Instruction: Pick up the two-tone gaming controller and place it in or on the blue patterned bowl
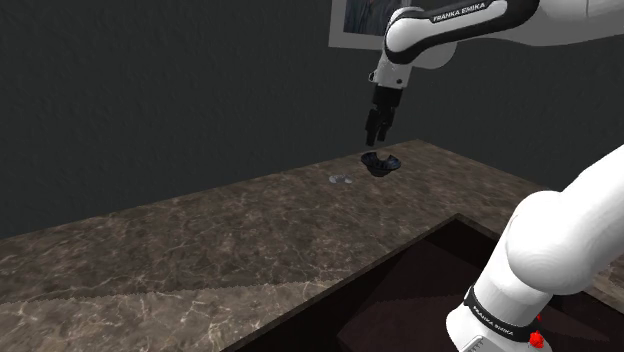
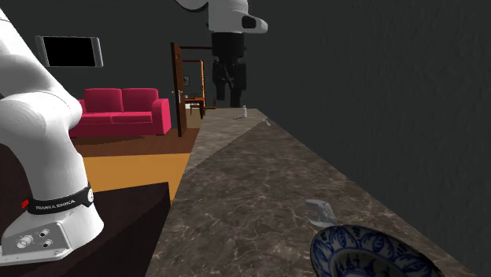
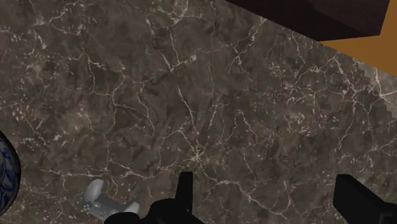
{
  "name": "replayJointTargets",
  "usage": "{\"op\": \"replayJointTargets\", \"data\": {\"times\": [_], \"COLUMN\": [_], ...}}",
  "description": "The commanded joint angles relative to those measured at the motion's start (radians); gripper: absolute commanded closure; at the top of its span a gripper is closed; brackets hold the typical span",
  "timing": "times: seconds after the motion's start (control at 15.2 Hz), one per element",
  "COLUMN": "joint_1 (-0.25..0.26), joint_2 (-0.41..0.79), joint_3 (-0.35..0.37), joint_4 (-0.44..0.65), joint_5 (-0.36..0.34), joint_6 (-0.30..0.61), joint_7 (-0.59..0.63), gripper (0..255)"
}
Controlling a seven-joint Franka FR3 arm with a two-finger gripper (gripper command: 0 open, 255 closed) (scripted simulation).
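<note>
The gaming controller (image 1: 340, 179) is a small grey shape lying flat on the dark marble counter (image 1: 200, 250). Close beside it stands the blue patterned bowl (image 1: 381, 163), upright and with nothing in it. In the second exterior view the bowl (image 2: 362, 252) sits at the near end of the counter, with the controller (image 2: 321, 212) just beyond it. My gripper (image 1: 377, 137) hangs open and high above the counter, well apart from both. In the wrist view the controller (image 3: 105, 203) lies beside my gripper (image 3: 270, 203), and the bowl's rim (image 3: 6, 172) shows further out.
A dark wall (image 1: 150, 100) runs along the counter's far side. The dark brown stand (image 1: 420, 290) borders the counter's near edge. A small white object (image 2: 245, 112) stands at the counter's far end. Beyond are a red sofa (image 2: 122, 112) and a wooden door (image 2: 179, 86).
</note>
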Motion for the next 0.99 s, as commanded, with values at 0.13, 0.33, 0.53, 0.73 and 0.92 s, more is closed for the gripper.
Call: {"op": "replayJointTargets", "data": {"times": [0.13, 0.33, 0.53, 0.73, 0.92], "joint_1": [0.004, 0.004, -0.003, -0.021, -0.047], "joint_2": [0.153, 0.273, 0.398, 0.525, 0.653], "joint_3": [-0.052, -0.081, -0.099, -0.106, -0.101], "joint_4": [0.067, 0.128, 0.203, 0.290, 0.392], "joint_5": [0.039, 0.084, 0.137, 0.194, 0.248], "joint_6": [0.064, 0.102, 0.126, 0.138, 0.137], "joint_7": [-0.098, -0.171, -0.244, -0.313, -0.374], "gripper": [0, 0, 0, 0, 0]}}
